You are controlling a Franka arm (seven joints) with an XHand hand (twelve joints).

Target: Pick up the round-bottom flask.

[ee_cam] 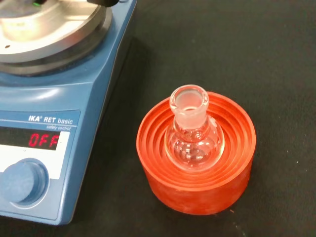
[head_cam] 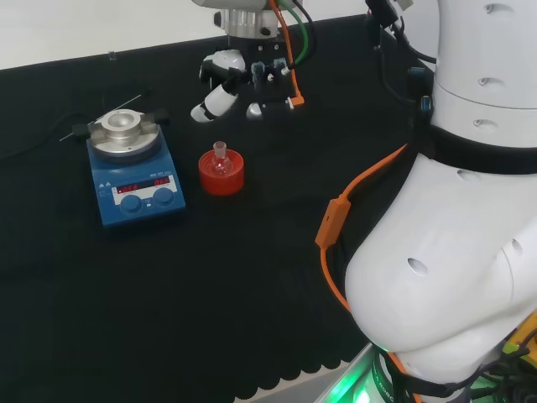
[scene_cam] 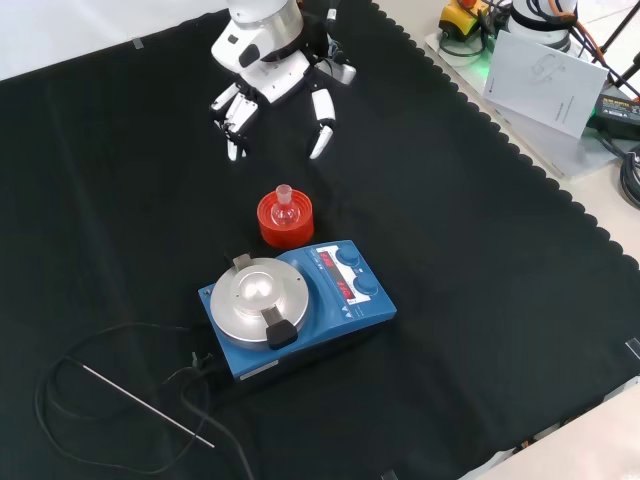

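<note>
Upright on its red stand (scene_cam: 284,222), the round-bottom flask (scene_cam: 285,205) sits apart from the open-fingered hand (scene_cam: 268,78)

The robot hand (scene_cam: 268,72) hangs above the table (scene_cam: 480,260) and touches nothing. In the front view it comes in from the top edge; its white fingers (scene_cam: 321,125) with black joints are spread and point downward, only slightly bent, and they hold nothing. In the head view the robot hand (head_cam: 228,84) is below a metal wrist (head_cam: 249,21), and the big white arm links (head_cam: 453,252) stand at the right.
</note>
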